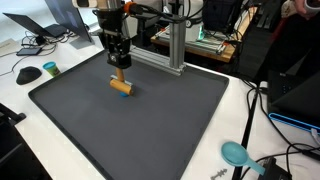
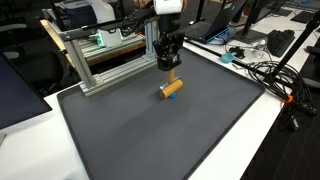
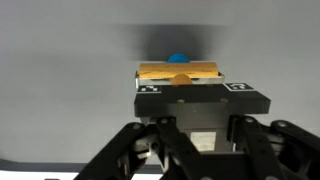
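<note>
A small wooden roller [image 1: 120, 86] with a handle sits low over the dark grey mat [image 1: 150, 130], toward its far side. My gripper [image 1: 118, 66] comes straight down onto it and is shut on its upper part. In an exterior view the same roller [image 2: 172, 88] hangs under the gripper [image 2: 170, 68], a separate blue lump beneath it. In the wrist view the wooden roller [image 3: 180, 72] lies across the gripper [image 3: 180, 82], with the blue lump [image 3: 178, 58] beyond it. The fingertips are hidden behind a black plate with markers [image 3: 200, 98].
An aluminium frame [image 1: 172, 45] stands at the mat's far edge, close behind the gripper, seen again in an exterior view [image 2: 100, 62]. A teal object [image 1: 236, 153] and cables [image 2: 268, 72] lie off the mat on the white table. A dark mouse [image 1: 28, 73] rests nearby.
</note>
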